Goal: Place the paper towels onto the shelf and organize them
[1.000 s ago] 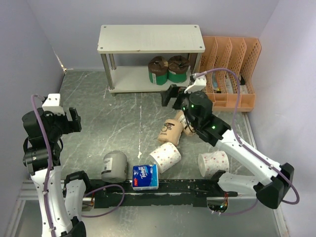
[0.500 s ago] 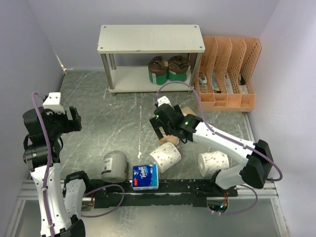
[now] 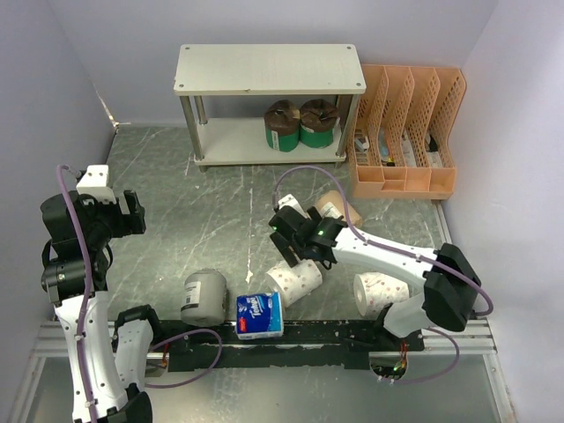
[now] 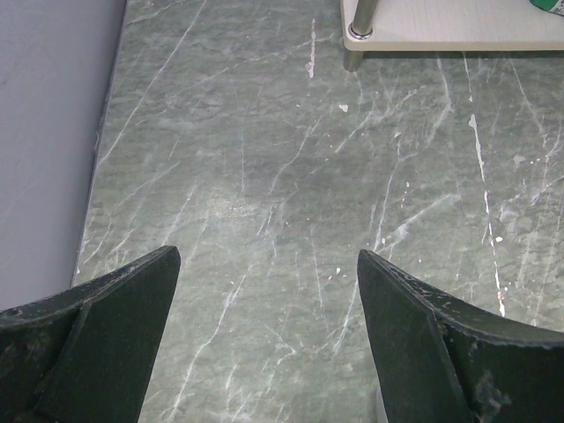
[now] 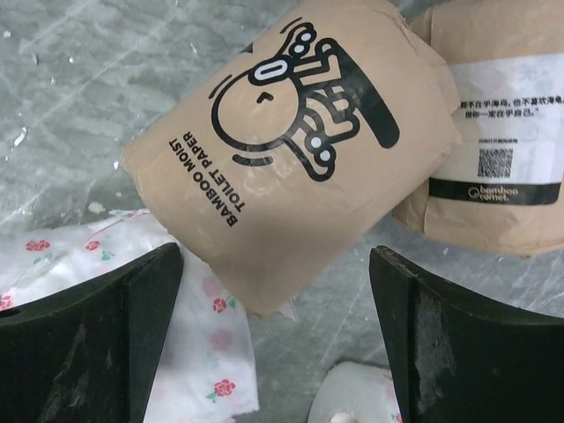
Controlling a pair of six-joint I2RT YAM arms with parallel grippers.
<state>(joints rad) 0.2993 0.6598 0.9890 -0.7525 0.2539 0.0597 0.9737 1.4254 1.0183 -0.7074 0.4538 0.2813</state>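
My right gripper (image 3: 294,236) (image 5: 275,264) is open and hovers low over a tan kraft roll (image 5: 291,150) printed "Bamboo Moist Toilet Paper", one finger on each side, not touching. A second tan kraft roll (image 3: 340,208) (image 5: 493,176) lies just behind it. Two white flowered rolls (image 3: 295,282) (image 3: 381,292) lie nearer, and one (image 5: 207,370) touches the tan roll. A grey roll (image 3: 204,296) and a blue-and-white pack (image 3: 260,315) stand at the near edge. Two brown-and-green rolls (image 3: 300,123) sit on the lower tier of the shelf (image 3: 269,69). My left gripper (image 3: 132,216) (image 4: 264,260) is open and empty over bare floor.
An orange perforated file organizer (image 3: 407,132) stands right of the shelf, holding a few small items. A shelf leg (image 4: 357,26) shows at the top of the left wrist view. Purple walls close in both sides and the back. A black rail (image 3: 291,339) runs along the near edge.
My right arm swung from beside the shelf and organizer toward the near left and lowered its open gripper over the tan kraft roll. The left arm has not moved.
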